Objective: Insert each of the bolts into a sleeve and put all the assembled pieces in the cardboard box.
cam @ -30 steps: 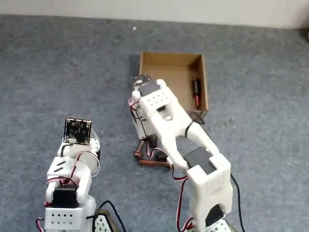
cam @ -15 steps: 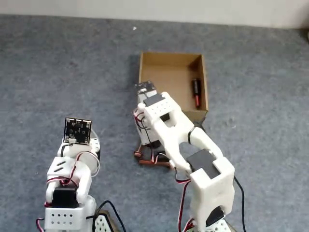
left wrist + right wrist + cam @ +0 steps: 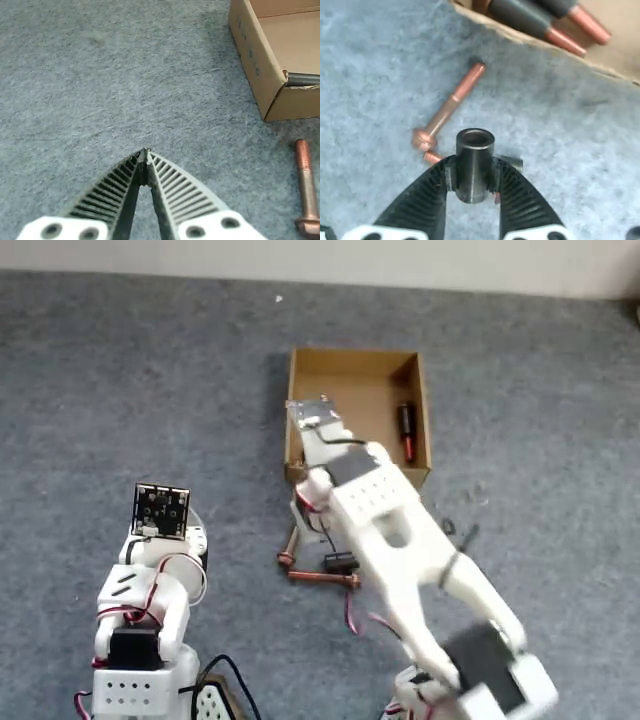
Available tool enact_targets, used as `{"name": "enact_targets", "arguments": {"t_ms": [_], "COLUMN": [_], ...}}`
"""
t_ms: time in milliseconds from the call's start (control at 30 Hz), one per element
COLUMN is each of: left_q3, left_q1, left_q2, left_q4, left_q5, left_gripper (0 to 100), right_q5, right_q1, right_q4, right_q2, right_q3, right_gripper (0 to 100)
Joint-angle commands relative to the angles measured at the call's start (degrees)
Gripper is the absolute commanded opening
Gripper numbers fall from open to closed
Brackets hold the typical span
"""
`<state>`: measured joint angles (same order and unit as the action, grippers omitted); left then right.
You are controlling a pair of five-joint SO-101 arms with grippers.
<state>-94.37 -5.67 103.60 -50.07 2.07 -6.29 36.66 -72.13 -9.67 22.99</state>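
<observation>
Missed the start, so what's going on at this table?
The right gripper holds a black sleeve upright above the carpet, beside a loose bolt lying near the box. Two sleeved bolts lie in the box. The left gripper is shut and empty over bare carpet, away from the parts.

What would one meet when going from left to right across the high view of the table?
Left arm → slanted bolt on the carpet → crosswise bolt beside it → sleeved bolt inside the box. The box and the right arm spread over several of these, so I leave them out.
</observation>
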Motion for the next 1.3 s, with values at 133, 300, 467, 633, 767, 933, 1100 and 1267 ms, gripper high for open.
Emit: {"name": "enact_targets", "arguments": {"t_ms": [133,300,467,633,767,933,1100,1267], "left_q3": [0.31,1.98,10.15,16.92,22.73,34.24,42.59,47.16], "left_q1": [-0.66,-0.66,-0.40,2.42,5.49,9.10,13.76,21.14], "left_q2": [0.57,0.57,0.57,-1.19,-12.35,-34.42,-52.88,-64.57], "left_q4": [1.49,-1.05,-9.85,-15.47,-17.14,-19.08,-19.16,-19.34], "left_q5": [1.05,2.73,3.43,10.29,12.04,11.78,9.93,6.68], "left_gripper": [0,3,7,7,9,15,16,16], "right_q5": [-0.53,-0.53,-0.53,-0.62,-4.66,-5.80,-5.80,-5.80], "right_q1": [-11.56,-16.48,-19.03,-22.29,-23.87,-26.33,-28.44,-31.78], "right_q4": [10.86,19.74,26.42,31.08,32.66,32.66,32.66,32.75], "right_q2": [-24.31,-32.13,-33.36,-33.36,-33.36,-33.36,-33.36,-33.36], "right_q3": [16.40,27.74,34.51,37.05,37.58,37.41,37.23,37.14], "right_gripper": [0.5,0.5,0.5,0.5,0.5,0.5,0.5,0.5]}}
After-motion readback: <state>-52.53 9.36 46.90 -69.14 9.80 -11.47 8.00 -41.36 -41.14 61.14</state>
